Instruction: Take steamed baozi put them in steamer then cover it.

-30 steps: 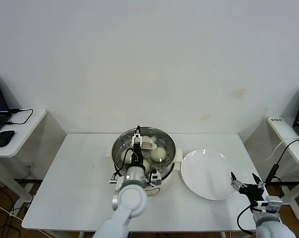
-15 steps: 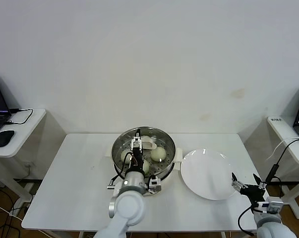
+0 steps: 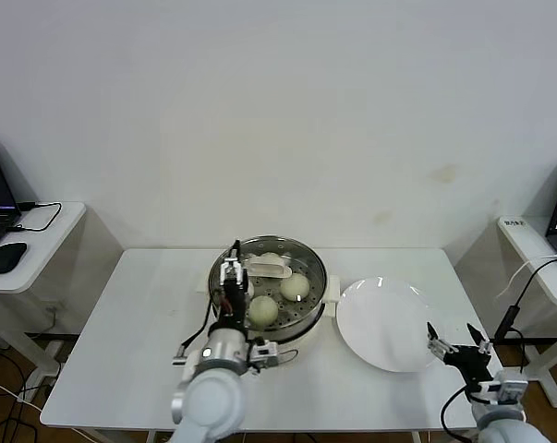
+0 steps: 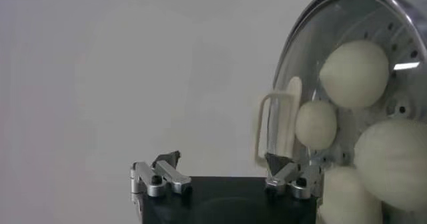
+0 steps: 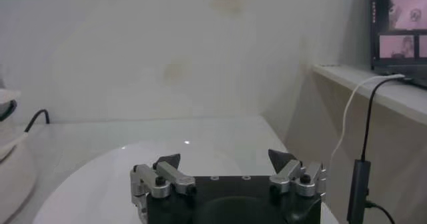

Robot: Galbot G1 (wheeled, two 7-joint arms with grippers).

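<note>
1. Centrally, one steamer (image 3: pixel 269 291) stands on the white table (image 3: pixel 121 341): a shiny steel pot with a perforated tray, on a cream base.
2. Baozi count: the head view shows three steamed baozi clearly inside the pot, one at 12 o'clock (image 3: pixel 271 259), one at 3 o'clock (image 3: pixel 295 286) and one at 6 o'clock (image 3: pixel 262 309); the left wrist view shows four (image 4: pixel 353 73) through the glass.
3. One cover (image 3: pixel 267 269), a clear glass lid with a cream handle, lies over the pot; its handle sits just past the pot's centre toward 12 o'clock.
4. One left gripper (image 3: pixel 230 281) hangs over the pot's rim at 9 o'clock, its fingers apart and holding nothing; in the left wrist view one fingertip (image 4: pixel 277 161) lies close under the lid handle, contact not discernible.
5. One white plate (image 3: pixel 389 323) lies at 3 o'clock of the steamer, just beside its base, with nothing on it.
6. One right gripper (image 3: pixel 458 340) waits at the plate's 4 o'clock edge, fingers spread, gripping nothing.
7. Two side desks flank the table; the left one (image 3: pixel 38 245) carries one mouse (image 3: pixel 6 257).
</note>
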